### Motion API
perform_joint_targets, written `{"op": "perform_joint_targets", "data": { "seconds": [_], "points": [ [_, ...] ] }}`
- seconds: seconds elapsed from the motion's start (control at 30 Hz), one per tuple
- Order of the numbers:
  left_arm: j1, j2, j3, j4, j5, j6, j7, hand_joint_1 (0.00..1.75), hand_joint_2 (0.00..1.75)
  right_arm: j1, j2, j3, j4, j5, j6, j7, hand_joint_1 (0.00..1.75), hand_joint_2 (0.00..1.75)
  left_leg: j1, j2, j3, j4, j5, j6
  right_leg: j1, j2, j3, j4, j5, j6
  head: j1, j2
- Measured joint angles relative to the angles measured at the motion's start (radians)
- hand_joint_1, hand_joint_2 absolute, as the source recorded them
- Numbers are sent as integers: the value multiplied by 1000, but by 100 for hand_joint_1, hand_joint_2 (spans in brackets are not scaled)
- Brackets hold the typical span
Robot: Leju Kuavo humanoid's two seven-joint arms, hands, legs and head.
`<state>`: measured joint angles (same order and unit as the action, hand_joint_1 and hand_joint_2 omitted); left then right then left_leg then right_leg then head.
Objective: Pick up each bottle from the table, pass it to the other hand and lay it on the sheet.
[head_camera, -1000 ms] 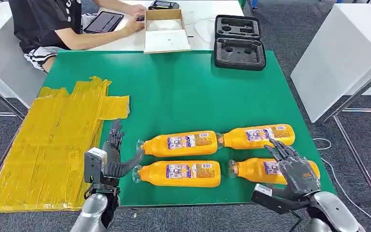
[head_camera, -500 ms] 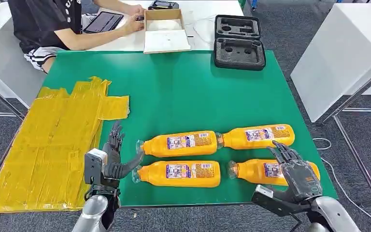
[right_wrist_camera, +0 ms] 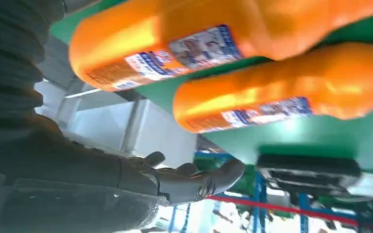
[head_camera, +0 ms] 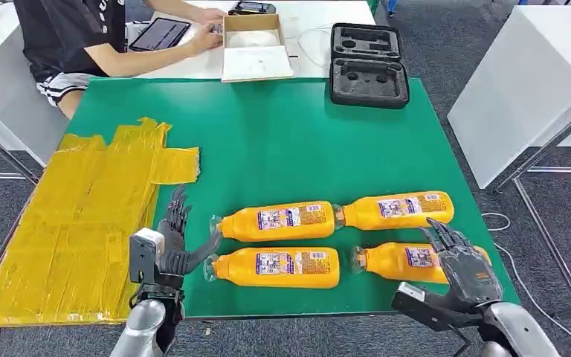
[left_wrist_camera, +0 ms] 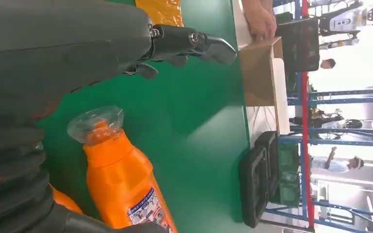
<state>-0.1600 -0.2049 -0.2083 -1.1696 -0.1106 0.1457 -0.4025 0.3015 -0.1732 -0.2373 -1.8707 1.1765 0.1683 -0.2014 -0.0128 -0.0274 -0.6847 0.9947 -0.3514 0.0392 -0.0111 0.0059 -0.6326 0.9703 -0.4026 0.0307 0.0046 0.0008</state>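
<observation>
Bottle point(head_camera: 409, 262) lies under the right robot hand point(head_camera: 465, 264), fingers spread wide, holding nothing.

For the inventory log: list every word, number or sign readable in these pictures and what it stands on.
None can be read.
Bottle labels: white and blue print, too small.
Near bottle label: blurred.
Labels in the right wrist view: blurred.
Person's black shirt: white letters, cut off at the picture's edge.
Tablet: screen dark, nothing legible.
</observation>
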Motion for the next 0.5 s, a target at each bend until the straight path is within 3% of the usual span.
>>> {"op": "perform_joint_targets", "data": {
  "seconds": [0.23, 0.5],
  "points": [
    [-1, -3, 13, 24, -3, -8, 13, 0, 175, -52, -5, -84, 113, 22, 14, 24, 0, 175, 0, 0, 0, 0, 0, 0, 0, 0, 0, 0, 0, 0, 1, 0],
    [-4, -11, 21, 50, -2, -18, 13, 0, 175, -93, -3, -96, 196, 52, 9, 41, 0, 175, 0, 0, 0, 0, 0, 0, 0, 0, 0, 0, 0, 0, 0, 0]
  ]
}}
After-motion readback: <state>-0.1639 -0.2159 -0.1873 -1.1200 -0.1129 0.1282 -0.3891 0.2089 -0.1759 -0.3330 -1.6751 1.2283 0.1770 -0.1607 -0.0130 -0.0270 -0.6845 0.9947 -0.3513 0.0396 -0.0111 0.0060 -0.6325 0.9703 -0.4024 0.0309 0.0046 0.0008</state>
